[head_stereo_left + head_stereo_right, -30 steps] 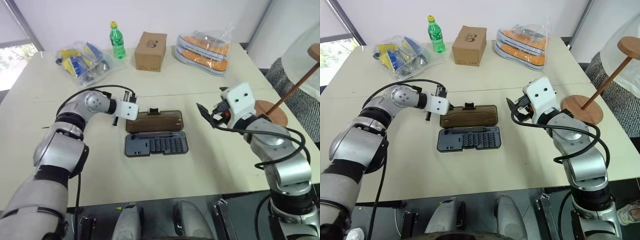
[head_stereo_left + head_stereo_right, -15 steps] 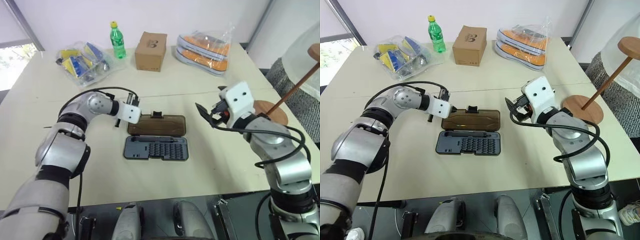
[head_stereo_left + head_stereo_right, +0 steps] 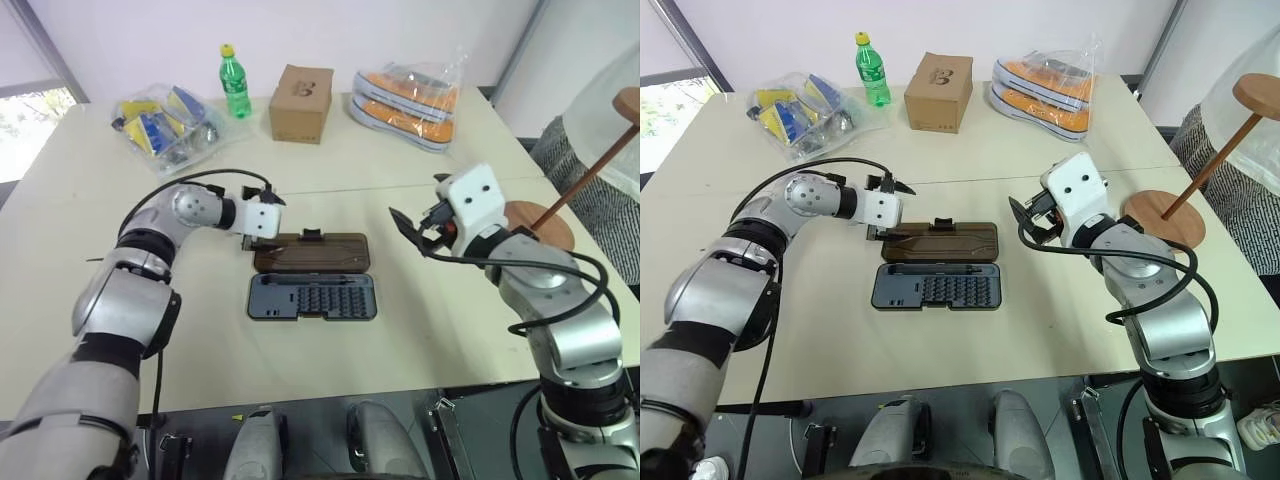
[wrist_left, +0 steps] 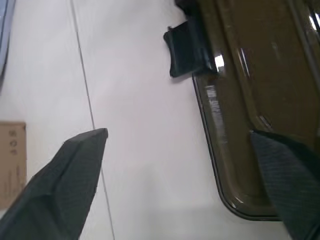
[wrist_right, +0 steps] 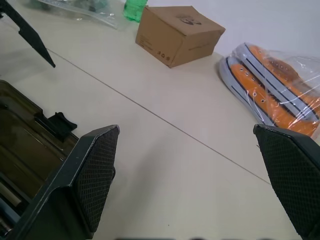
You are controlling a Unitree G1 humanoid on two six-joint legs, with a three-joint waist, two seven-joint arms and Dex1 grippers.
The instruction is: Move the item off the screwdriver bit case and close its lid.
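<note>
Smoky brown lid (image 3: 940, 240), dark grey bit tray (image 3: 935, 287) — green bottle (image 3: 873, 70), brown cardboard box (image 3: 939, 92)

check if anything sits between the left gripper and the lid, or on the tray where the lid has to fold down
Nothing visible does. The left gripper is open right at the corner of the lid, and the tray holds only its bits and screwdriver. The wooden stand is off to the right.

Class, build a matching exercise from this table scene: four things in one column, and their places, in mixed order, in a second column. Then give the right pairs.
Things:
1. green bottle
2. cardboard box
3. wooden stand
4. bit tray

Places:
A. the table's right edge
B. between bottle and bagged orange shoes
C. just nearer than the brown lid
D. far side, beside the clear bag of blue and yellow items

Pairs: 1-D, 2-B, 3-A, 4-C
</note>
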